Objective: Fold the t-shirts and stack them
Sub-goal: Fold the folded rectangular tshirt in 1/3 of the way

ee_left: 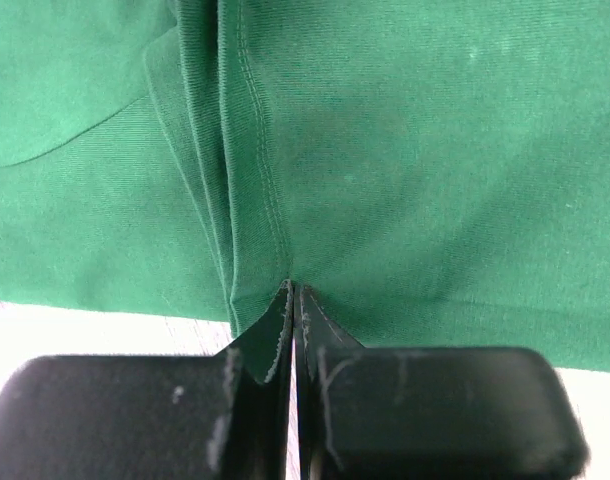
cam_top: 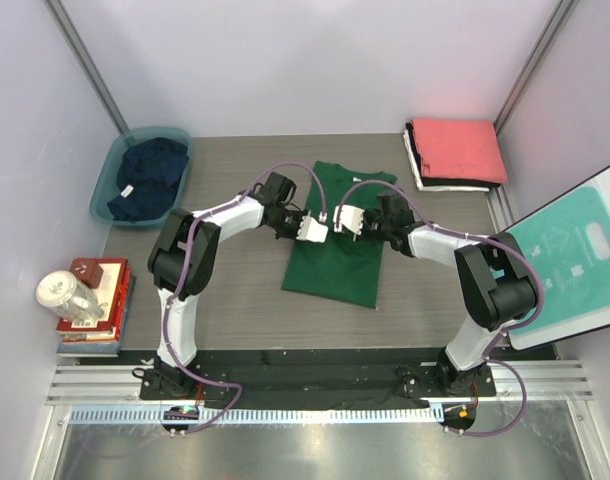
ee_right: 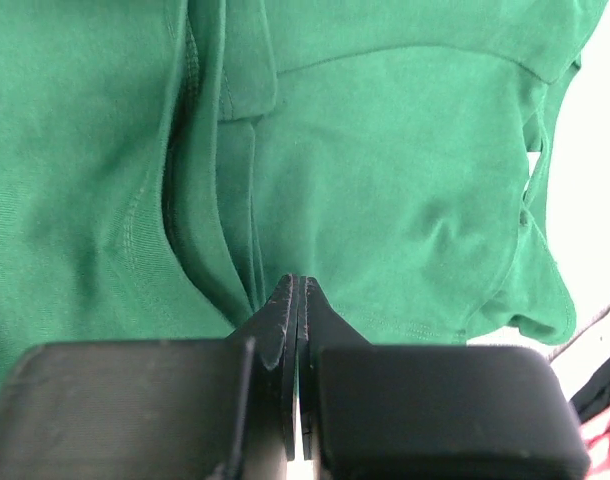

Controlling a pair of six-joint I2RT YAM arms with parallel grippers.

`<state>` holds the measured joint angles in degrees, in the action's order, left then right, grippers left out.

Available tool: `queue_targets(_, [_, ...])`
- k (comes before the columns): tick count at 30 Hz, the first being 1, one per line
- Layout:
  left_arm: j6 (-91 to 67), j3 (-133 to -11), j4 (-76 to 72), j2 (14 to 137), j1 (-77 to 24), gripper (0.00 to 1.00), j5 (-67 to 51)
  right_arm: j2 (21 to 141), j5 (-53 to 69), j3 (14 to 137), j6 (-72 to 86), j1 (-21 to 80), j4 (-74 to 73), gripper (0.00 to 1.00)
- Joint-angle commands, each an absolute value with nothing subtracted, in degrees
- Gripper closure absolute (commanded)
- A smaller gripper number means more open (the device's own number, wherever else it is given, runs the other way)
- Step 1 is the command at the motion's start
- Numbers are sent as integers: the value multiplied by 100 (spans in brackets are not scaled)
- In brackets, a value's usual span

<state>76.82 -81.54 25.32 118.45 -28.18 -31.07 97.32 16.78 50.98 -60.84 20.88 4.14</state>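
Mid-fold, it seems: the left gripper (cam_top: 313,229) and right gripper (cam_top: 347,219) pinch the green tee (cam_top: 335,272) at its middle, needing an even lift next.

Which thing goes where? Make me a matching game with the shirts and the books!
Things:
1. green t-shirt
2. navy t-shirt
3. coral-red t-shirt
4. books

Places:
A. in the teal tub
B. on top of the folded pile, far right corner
C. at the left, under a jar
D. in the middle of the table

Pairs: 1-D, 2-A, 3-B, 4-C
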Motion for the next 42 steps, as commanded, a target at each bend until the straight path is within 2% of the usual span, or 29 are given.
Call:
queue_targets(1, [7515, -8025, 2355, 11760, -2839, 100, -2883, 9379, 2169, 5553, -5766, 2101, 163, 99])
queue_targets(6, [7541, -7919, 2434, 11426, -2821, 100, -2970, 9255, 3154, 6335, -5134, 2101, -983, 99])
queue_targets(10, [7716, -7893, 2584, 11198, -2804, 100, -3234, 9456, 3962, 6662, -5237, 2118, -2071, 99])
queue_targets(15, [7445, -8024, 2488, 11154, -2769, 100, -3261, 9808, 4210, 6574, -5326, 2136, -2250, 99])
queue_targets(17, [6973, -7876, 1962, 11075, -2734, 100, -3139, 9922, 4262, 6592, -5448, 2144, -2320, 99])
queue_targets(20, [6820, -7534, 1346, 10811, -2654, 100, -3129, 10116, 4254, 6705, -5467, 2145, -2355, 99])
queue_targets(26, [6838, -7234, 1231, 10468, -2610, 100, -3120, 10467, 4123, 6873, -5493, 2180, -2294, 99])
queue_targets(42, [6891, -6847, 1406, 10213, -2540, 100, -3287, 10608, 2348, 6338, -5853, 2311, -55, 99])
